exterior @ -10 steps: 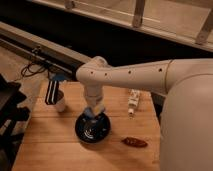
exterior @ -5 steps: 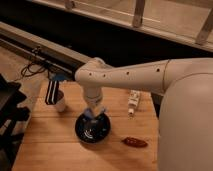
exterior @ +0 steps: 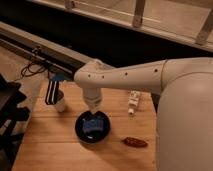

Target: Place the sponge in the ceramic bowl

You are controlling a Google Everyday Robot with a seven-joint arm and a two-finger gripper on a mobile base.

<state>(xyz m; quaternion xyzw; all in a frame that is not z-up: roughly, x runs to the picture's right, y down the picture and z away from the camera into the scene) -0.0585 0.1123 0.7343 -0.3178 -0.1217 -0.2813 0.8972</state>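
Observation:
The glossy black ceramic bowl (exterior: 79, 131) sits on the wooden table (exterior: 55, 150), left of centre. Inside the bowl lies the blue sponge (exterior: 93, 125), flat near the middle. My gripper (exterior: 94, 111) hangs at the end of the white arm directly above the bowl and just over the sponge. It does not touch the sponge.
A small white cup (exterior: 60, 105) stands left of the bowl, with a black-and-white striped flat item (exterior: 52, 91) with a blue top beside it. A white object (exterior: 133, 101) lies at the back right and a reddish-brown one (exterior: 135, 142) at the front right. Dark furniture (exterior: 9, 107) borders the left table edge.
The gripper is still above the bowl, and the blue sponge now shows lying in the bowl beneath it.

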